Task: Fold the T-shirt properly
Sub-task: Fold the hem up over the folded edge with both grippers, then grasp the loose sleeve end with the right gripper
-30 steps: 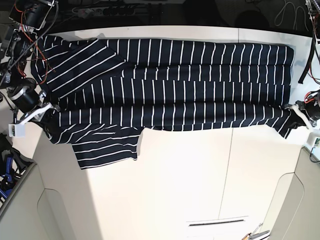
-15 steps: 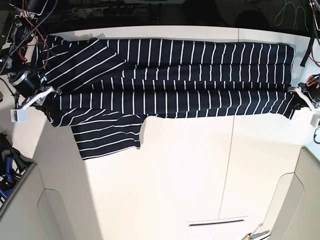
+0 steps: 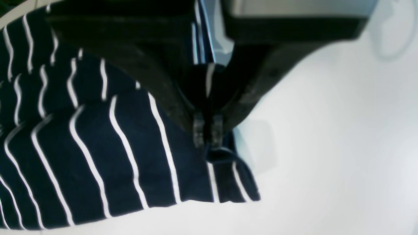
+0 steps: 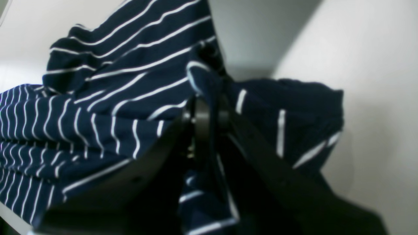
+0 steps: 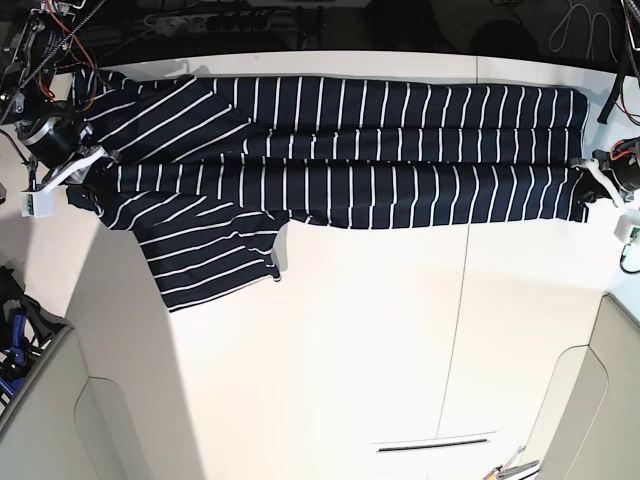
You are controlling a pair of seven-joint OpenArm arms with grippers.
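The T-shirt, dark navy with thin white stripes, lies stretched across the far half of the white table, its near edge folded back over the body. One sleeve hangs toward the front at the left. My left gripper is shut on the shirt's right-hand corner; the left wrist view shows its fingers pinched on fabric. My right gripper is shut on the left-hand edge; in the right wrist view the cloth bunches over its tips.
Cables and arm hardware crowd the far left corner. More cables hang at the far right. A grey bin edge stands at the front left and another at the front right.
Both grippers have moved toward the far side, carrying the shirt's near edge back over its body. The folded band is now narrower and the left sleeve has shifted up.
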